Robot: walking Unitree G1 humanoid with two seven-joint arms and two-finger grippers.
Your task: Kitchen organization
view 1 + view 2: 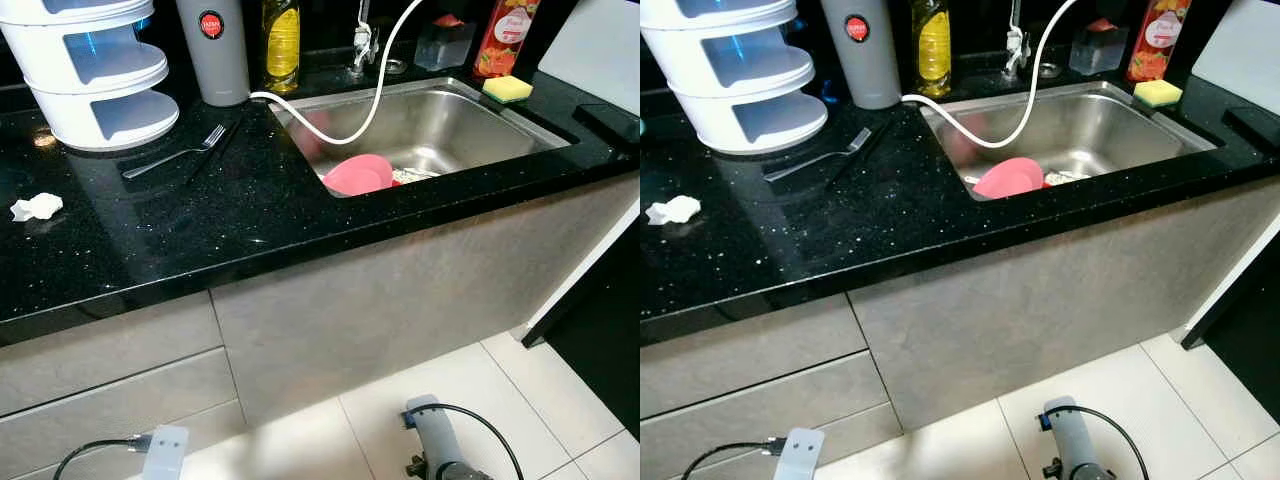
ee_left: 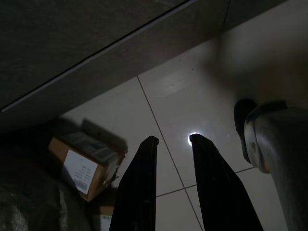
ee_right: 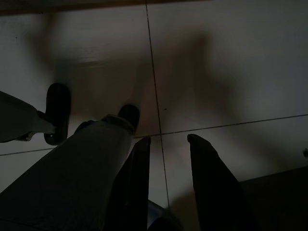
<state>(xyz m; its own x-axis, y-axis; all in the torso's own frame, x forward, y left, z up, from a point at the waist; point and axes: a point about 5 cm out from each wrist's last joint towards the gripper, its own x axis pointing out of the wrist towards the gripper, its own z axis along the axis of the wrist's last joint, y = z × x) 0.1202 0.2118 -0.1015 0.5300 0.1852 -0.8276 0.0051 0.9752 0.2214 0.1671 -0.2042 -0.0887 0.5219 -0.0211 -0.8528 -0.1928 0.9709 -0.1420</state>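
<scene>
The fork (image 1: pixel 175 155) lies loose on the black table (image 1: pixel 230 215), its tines toward the grey canister (image 1: pixel 213 50) and just in front of the white tiered rack (image 1: pixel 95 75); a thin dark utensil lies beside it, too hard to make out against the stone to name. To the right, the pink bowl (image 1: pixel 357 174) sits tilted in the sink (image 1: pixel 455 125), with a white hose (image 1: pixel 375 95) looping over the rim into the basin, and a crumpled tissue (image 1: pixel 36 207) rests near the table's left edge. The step in hand looks like an approach: nothing is gripped, and the robot stands back from the cabinet fronts with both arms hanging low. The left tool (image 2: pixel 171 144) points at the floor tiles with its two black fingers parted and nothing between them; the right tool (image 3: pixel 166 142) is likewise released, open over the tiles. The next move probably calls for stepping closer and raising an arm to table height, then choosing a first item, likely the fork or the bowl. The bowl's lower part is hidden by the sink's near wall, the bottles and the rack are cut off at the top, and both wrist views are very dark; a trouser leg (image 3: pixel 72 178) and shoe (image 3: pixel 57 113) of a person nearby can be made out there.
</scene>
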